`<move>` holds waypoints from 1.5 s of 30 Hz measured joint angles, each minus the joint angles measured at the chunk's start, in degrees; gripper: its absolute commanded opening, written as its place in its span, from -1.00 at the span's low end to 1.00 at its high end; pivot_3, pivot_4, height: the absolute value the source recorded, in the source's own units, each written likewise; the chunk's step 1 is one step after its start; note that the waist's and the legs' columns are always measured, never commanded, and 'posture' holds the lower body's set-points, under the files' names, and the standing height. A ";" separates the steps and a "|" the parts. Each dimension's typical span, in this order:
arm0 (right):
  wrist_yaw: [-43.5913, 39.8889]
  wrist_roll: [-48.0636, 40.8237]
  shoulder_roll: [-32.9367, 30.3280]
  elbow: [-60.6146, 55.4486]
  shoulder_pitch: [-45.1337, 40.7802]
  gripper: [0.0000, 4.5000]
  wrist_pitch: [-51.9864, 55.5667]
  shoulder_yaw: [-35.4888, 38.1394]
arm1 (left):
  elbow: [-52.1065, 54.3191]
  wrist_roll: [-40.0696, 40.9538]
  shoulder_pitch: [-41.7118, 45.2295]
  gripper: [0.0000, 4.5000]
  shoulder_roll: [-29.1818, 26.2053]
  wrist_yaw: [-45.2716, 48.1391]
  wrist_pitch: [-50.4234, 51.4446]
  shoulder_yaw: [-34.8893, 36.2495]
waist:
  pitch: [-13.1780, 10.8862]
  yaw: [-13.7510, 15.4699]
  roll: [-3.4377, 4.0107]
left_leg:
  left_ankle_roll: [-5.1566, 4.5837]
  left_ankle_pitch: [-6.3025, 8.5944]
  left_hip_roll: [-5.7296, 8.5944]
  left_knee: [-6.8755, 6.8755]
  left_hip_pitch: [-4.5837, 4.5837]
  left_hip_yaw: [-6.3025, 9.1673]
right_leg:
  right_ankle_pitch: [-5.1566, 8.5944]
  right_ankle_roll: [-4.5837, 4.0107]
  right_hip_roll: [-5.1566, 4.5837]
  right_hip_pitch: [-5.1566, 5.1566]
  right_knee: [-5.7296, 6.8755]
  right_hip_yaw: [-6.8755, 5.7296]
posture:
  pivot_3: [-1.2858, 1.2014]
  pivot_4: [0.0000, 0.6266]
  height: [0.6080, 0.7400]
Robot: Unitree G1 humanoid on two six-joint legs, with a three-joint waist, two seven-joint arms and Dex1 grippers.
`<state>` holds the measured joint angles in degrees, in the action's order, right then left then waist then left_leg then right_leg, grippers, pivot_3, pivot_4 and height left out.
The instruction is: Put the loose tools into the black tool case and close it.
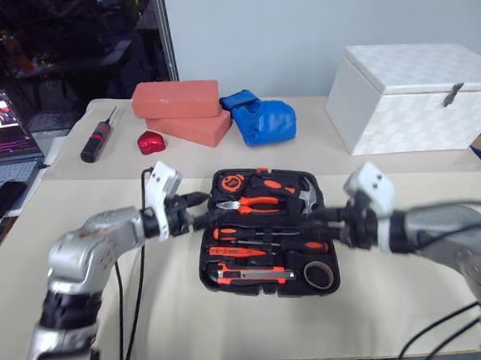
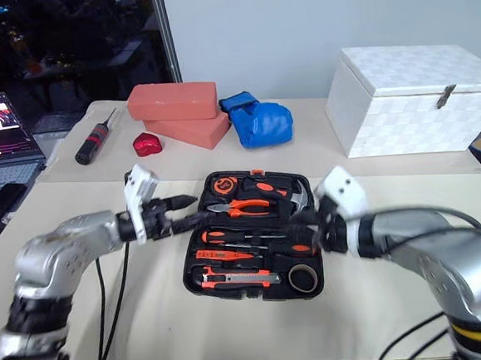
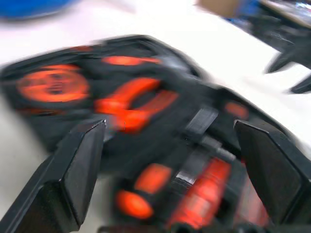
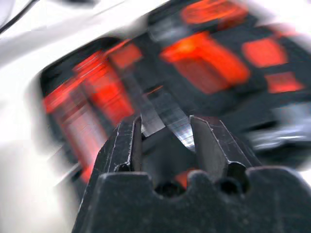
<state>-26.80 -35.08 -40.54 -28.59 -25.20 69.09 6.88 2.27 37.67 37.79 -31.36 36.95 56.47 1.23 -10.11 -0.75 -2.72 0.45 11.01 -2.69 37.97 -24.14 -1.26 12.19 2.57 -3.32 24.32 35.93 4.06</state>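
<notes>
The black tool case [image 1: 204, 271] lies open and flat on the table's middle. In its slots sit slim orange-and-black screwdrivers [image 1: 239, 249], an orange-and-black utility knife [image 1: 248, 274] and a small tape roll [image 1: 318, 275]. Pliers [image 1: 255, 202] and a tape measure [image 1: 228, 183] fill its far half. My left gripper [image 1: 199, 200] hovers at the case's left far corner, open and empty, its fingers [image 3: 80, 165] wide apart. My right gripper [image 2: 300, 218] hangs over the case's right side. It is open by a narrow gap, with nothing between its fingers [image 4: 131, 141].
A white box [image 1: 417, 95] stands at the back right. Two red bricks [image 1: 176, 99], a blue glove [image 1: 261, 120], a red heart-shaped thing [image 1: 150, 142] and a black-and-red screwdriver [image 1: 97, 139] lie behind the case. A laptop [image 1: 0, 136] and phone [image 1: 0, 199] sit at the left.
</notes>
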 measured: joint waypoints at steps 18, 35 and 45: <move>3.27 12.35 8.44 33.14 -14.67 -1.00 -5.28 -7.91 | -35.84 -12.58 15.69 -0.10 7.20 -0.97 -2.58 -1.92 | 0.00 -0.77 0.02 | -0.05 0.04 0.02 -0.22 -0.37 0.07 | -0.28 -0.19 0.03 0.38 0.01 0.00 | 0.03 -0.52 1.00; -3.32 18.29 13.27 53.82 -24.91 -1.00 -23.41 -6.28 | -43.66 -17.36 18.53 -0.99 7.65 3.38 -15.05 2.34 | -0.10 -1.96 0.10 | 0.12 -0.41 0.03 -0.19 -0.50 0.10 | -0.64 0.30 0.04 0.49 -0.04 0.03 | 0.03 -0.52 1.00; -6.77 14.05 14.79 28.40 -2.91 -1.00 -35.95 2.25 | -24.47 -26.18 1.62 -0.99 4.66 7.73 -46.42 -1.50 | -0.07 -1.70 0.15 | 0.32 -0.28 0.03 -0.86 -1.05 -0.02 | -0.85 -0.06 -0.03 1.13 -0.12 0.05 | 0.03 -0.52 1.00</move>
<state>-33.57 -21.03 -25.75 -0.19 -28.11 33.13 9.13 -22.21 11.49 39.41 -26.71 44.68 10.05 -0.26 -10.17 -2.45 -2.57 0.77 10.73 -2.66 37.11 -25.19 -1.28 11.33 2.52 -3.36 25.45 35.80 4.11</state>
